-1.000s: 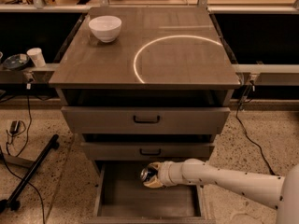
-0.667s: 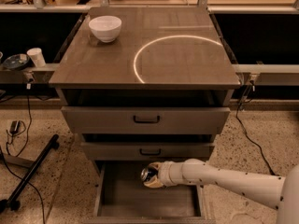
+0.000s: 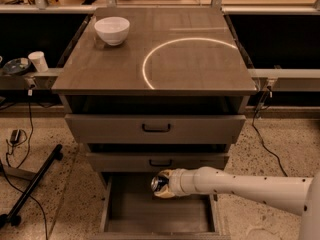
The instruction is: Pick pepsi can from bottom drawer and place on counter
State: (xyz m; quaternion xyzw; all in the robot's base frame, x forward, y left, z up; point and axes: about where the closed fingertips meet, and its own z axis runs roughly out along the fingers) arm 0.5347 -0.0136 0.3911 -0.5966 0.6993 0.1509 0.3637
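The bottom drawer (image 3: 150, 211) is pulled open below the two upper drawers, and the part of its flat floor that shows is bare. My gripper (image 3: 167, 184) reaches in from the right on a white arm and hangs just above the drawer's back part. It is shut on the pepsi can (image 3: 159, 183), which lies sideways in the fingers with its silver end facing left. The can's blue side is mostly hidden by the fingers. The counter (image 3: 200, 69) is the glossy grey-brown top above, with a bright curved ring of light on it.
A white bowl (image 3: 112, 30) stands at the counter's back left. The two upper drawers (image 3: 156, 128) with black handles jut out slightly above the gripper. A white cup (image 3: 38, 61) sits on a ledge at left. A black stand leg (image 3: 35, 184) and cables lie on the floor at left.
Almost nothing differs. My gripper still holds the can over the open bottom drawer, perhaps a touch higher than before.
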